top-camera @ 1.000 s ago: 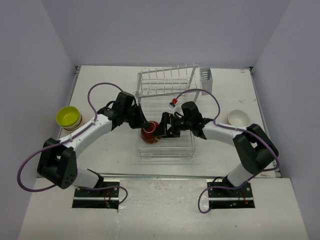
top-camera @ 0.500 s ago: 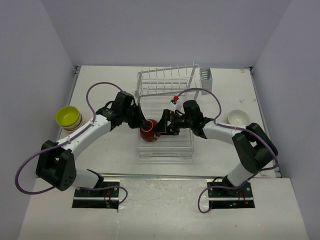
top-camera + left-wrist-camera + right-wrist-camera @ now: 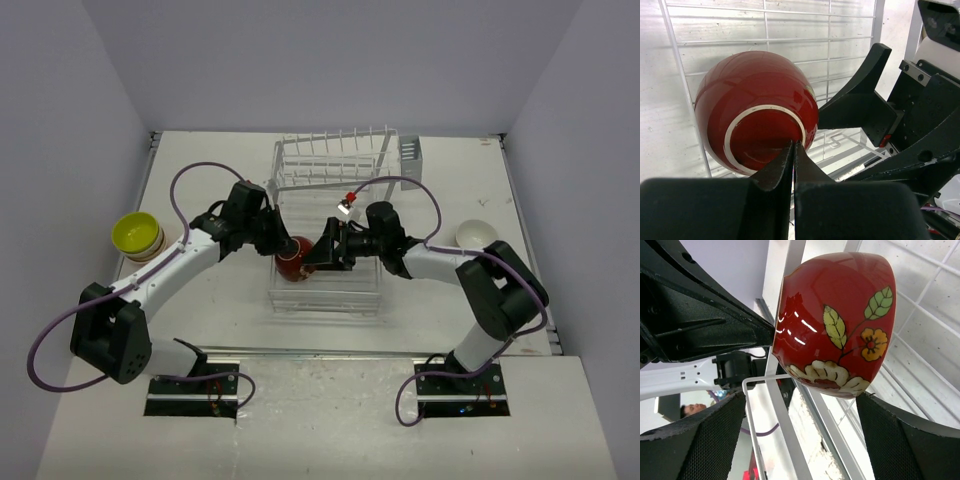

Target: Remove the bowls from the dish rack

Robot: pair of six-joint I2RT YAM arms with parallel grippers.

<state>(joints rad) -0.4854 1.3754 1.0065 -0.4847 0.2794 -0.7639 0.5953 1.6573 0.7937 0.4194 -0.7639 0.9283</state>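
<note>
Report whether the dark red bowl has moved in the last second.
Yes: the dark red bowl slid slightly left, toward the lime-yellow bowl.

robot lab test cell, not a kitchen. white table boxed in on three sides by plain pale walls. left arm and right arm are bolted to dark base plates on a metal rail at the near edge, with purple cables looping loose off them. only household items: white wire dish rack, a few bowls.
</note>
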